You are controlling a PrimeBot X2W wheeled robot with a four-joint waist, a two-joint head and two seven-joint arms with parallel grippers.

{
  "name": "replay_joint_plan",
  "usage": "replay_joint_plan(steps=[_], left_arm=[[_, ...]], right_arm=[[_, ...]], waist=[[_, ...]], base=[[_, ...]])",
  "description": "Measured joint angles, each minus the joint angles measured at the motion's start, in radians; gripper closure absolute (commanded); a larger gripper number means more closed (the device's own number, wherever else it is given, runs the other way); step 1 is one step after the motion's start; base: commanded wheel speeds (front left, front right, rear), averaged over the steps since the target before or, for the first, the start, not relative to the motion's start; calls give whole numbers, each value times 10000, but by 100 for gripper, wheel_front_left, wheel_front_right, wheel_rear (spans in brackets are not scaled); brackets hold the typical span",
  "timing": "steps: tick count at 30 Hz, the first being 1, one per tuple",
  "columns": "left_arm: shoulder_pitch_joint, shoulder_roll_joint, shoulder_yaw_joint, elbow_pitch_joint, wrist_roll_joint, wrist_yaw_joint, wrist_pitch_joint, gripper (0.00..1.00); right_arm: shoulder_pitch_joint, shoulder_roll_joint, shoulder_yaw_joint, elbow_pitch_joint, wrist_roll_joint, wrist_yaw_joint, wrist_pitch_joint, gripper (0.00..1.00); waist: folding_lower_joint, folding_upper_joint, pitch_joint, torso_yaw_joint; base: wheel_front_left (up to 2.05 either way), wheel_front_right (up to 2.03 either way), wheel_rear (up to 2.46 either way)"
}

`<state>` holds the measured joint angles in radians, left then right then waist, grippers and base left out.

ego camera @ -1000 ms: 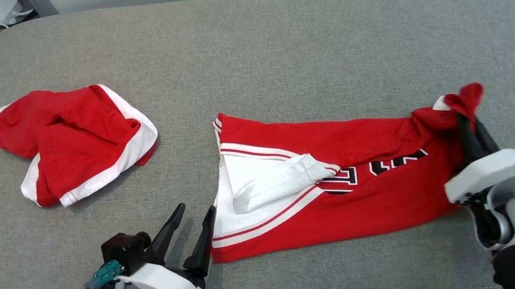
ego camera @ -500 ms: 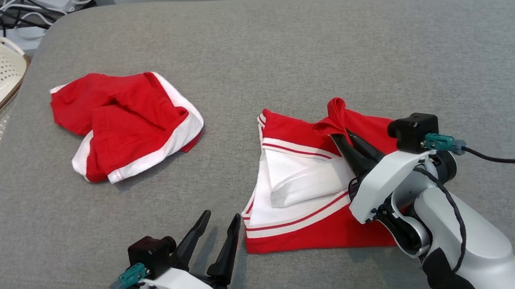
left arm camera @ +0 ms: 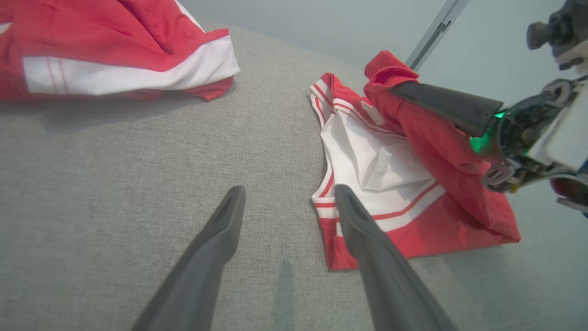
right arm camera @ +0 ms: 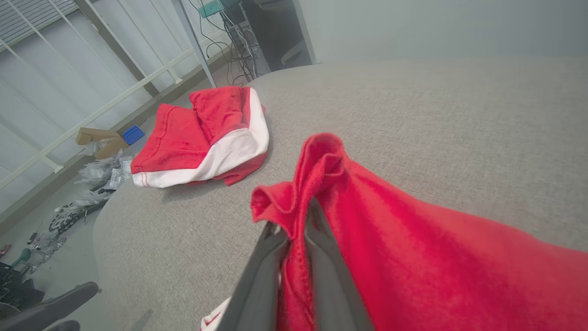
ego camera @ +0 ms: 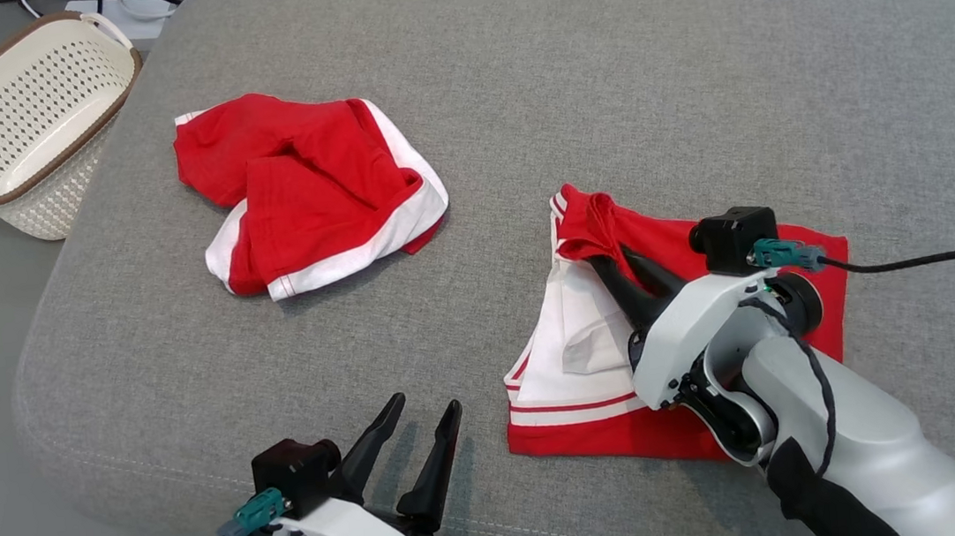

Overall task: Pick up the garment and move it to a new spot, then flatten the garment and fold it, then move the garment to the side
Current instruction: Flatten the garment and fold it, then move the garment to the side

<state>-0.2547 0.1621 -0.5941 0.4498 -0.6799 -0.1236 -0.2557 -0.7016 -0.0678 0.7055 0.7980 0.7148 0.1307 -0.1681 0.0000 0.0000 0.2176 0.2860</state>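
At the lower right of the head view my right gripper (ego camera: 611, 256) pinches a bunched red fold of the garment (ego camera: 575, 355), jaws pressed together on the soft cloth, holding it raised above the white panel. My pale forearm (ego camera: 869, 449) slants in from the bottom right corner. The garment, red fabric with white striped trim, lies half folded on the coarse grey cushion (ego camera: 599, 69). At bottom centre my left gripper (ego camera: 426, 402) is near its hem, fingers (ego camera: 442, 449) spread. Toward the upper left lie a second garment (ego camera: 309, 188), crumpled red and white, and a perforated cream basket (ego camera: 50, 211) with brown rim
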Motion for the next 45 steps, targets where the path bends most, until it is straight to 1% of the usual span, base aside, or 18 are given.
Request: replay_joint_plan(steps=[1, 6, 9, 11, 13, 16, 17, 19, 24, 28, 31, 33, 36, 37, 38, 42, 44, 45], left_arm=[[-9, -6, -4, 8, -2, 0, 0, 0], [-25, -13, 169, 52, -12, 0, 0, 0], [-25, -38, 238, 40, 6, 0, 0, 0], [-24, -100, 313, -27, 21, 0, 0, 0], [-24, -128, 357, -71, 33, 0, 0, 0], [-21, -130, 433, -123, 130, 0, 0, 0], [-18, -128, 472, -130, 132, 0, 0, 0], [-12, -123, 539, -150, 201, 0, 0, 0], [-10, -104, 589, -167, 238, 0, 0, 0], [-10, -48, 566, -201, 288, 0, 0, 0], [-11, -2, 504, -222, 286, 0, 0, 0], [-12, 46, 466, -224, 282, 0, 0, 0], [-12, 94, 472, -224, 280, 0, 0, 0], [-12, 105, 476, -222, 276, 0, 0, 0], [-12, 109, 491, -222, 270, 0, 0, 0], [-9, 100, 522, -199, 270, 0, 0, 0], [15, 92, 583, -182, 272, 0, 0, 0], [38, 59, 740, -234, 328, 0, 0, 0]], right_arm=[[-46, -10, 36, 54, 234, 0, -21, 0], [-296, -10, 497, -502, 1413, 0, -520, 0], [-594, 10, 290, -825, 1824, 0, -723, 0], [-693, 13, -1239, -1267, 1689, 0, -792, 0], [-611, -288, -2318, -1498, 1273, 0, -805, 0], [275, -817, -3363, -1555, 729, 0, -821, 0], [695, -940, -3534, -1528, 581, 0, -821, 0], [1491, -940, -3772, -1430, 355, -2, -821, 0], [2341, -706, -3868, -1367, 265, -2, -821, 0], [2435, -550, -3820, -1333, 270, -2, -821, 0], [2434, -500, -3730, -997, 276, -2, -821, 0], [2436, -395, -3444, -393, 389, -2, -819, 0], [2390, -387, -3281, -125, 554, -4, -836, 0], [2369, -401, -3218, -52, 650, -4, -849, 2], [2277, -468, -3018, 61, 775, -13, -851, 100], [2194, -562, -2729, 201, 1037, -13, -849, 100], [2201, -635, -2777, 182, 1041, -13, -848, 100], [2248, -786, -3444, -163, 802, -13, -848, 100]], waist=[[0, 0, 14, 16], [0, 0, 16, -134], [0, 0, -5, -360], [0, 0, -25, -629], [0, 0, -38, -802], [0, 0, -83, -1025], [0, 0, -103, -1090], [0, 0, -143, -1211], [1, 0, -193, -1388], [0, 0, -138, -1436], [0, 0, -75, -1340], [0, 0, -17, -1106], [0, 0, -6, -922], [0, 0, -11, -876], [0, 0, -34, -811], [0, 0, -188, -766], [0, 0, -297, -813], [1, 0, -435, -1094]], base=[[0, 0, 0], [0, 0, 0], [0, 0, 0], [0, 0, 0], [0, 0, 0], [0, 0, 0], [0, 0, 0], [0, 0, 0], [0, 0, 0], [0, 0, 0], [0, 0, 0], [0, 0, 0], [0, 0, 0], [0, 0, 0], [0, 0, 0], [0, 0, 0], [0, 0, 0], [0, 0, 0]])
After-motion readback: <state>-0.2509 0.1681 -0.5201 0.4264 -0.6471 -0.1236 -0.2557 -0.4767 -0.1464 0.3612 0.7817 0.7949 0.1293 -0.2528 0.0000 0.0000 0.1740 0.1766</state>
